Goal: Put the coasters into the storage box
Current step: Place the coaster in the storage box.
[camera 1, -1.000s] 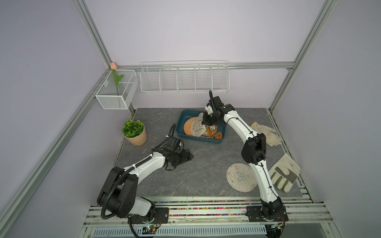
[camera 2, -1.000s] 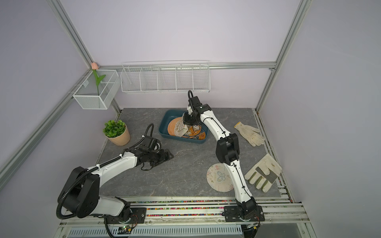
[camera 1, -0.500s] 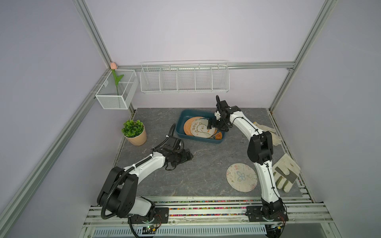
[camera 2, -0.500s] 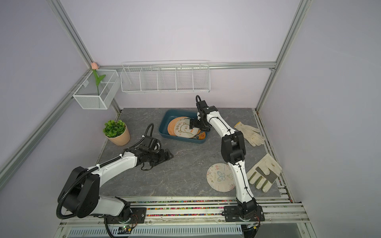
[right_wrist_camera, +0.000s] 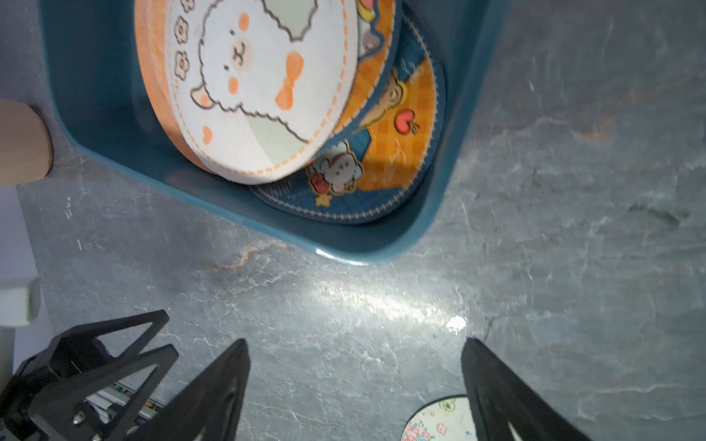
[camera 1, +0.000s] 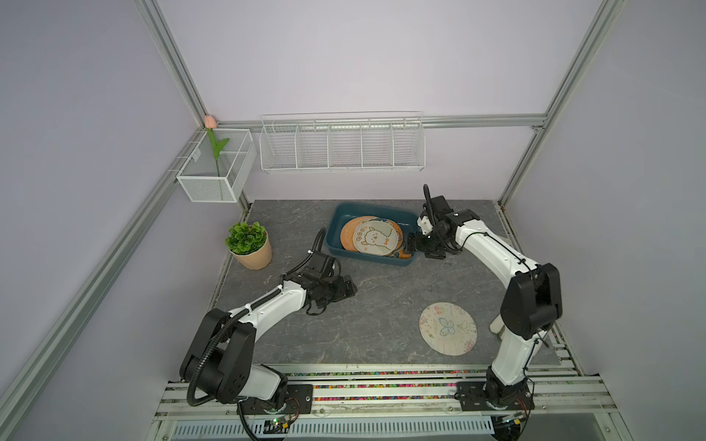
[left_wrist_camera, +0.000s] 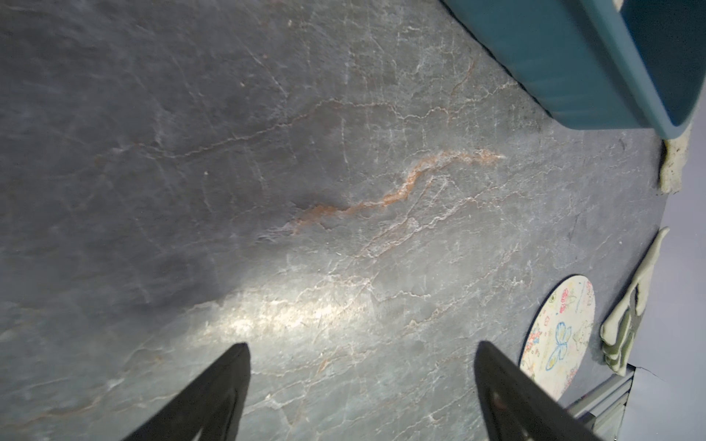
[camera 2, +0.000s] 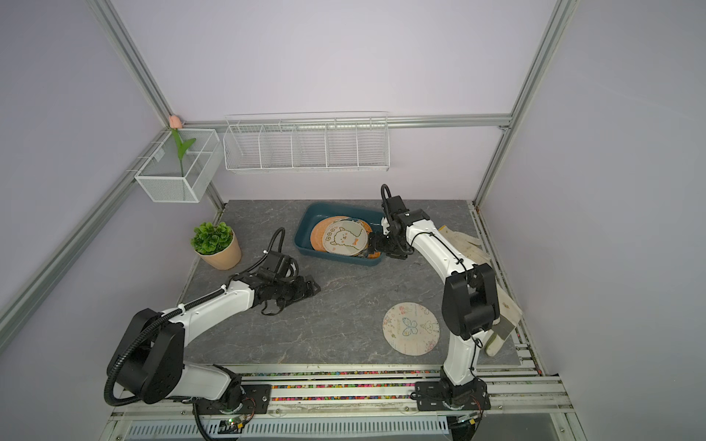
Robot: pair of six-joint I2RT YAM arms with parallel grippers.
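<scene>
**One left outside**

Teal storage box (camera 1: 331,235) holds a stack of coasters (camera 1: 372,238), alpaca print on top. A butterfly coaster (camera 1: 447,328) lies flat on the table (camera 1: 382,305), well apart from the box, off its near right. The right gripper (right_wrist_camera: 354,343) is just beside the box's near right corner, jaws wide, empty. The left gripper (left_wrist_camera: 361,345) is near the box's front left, jaws wide, empty.

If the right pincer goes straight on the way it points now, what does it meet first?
Probably the corner of the storage box, ahead of the open right pincer; the coasters lie behind that wall. Height is hard to judge, so it might pass over the rim.
</scene>
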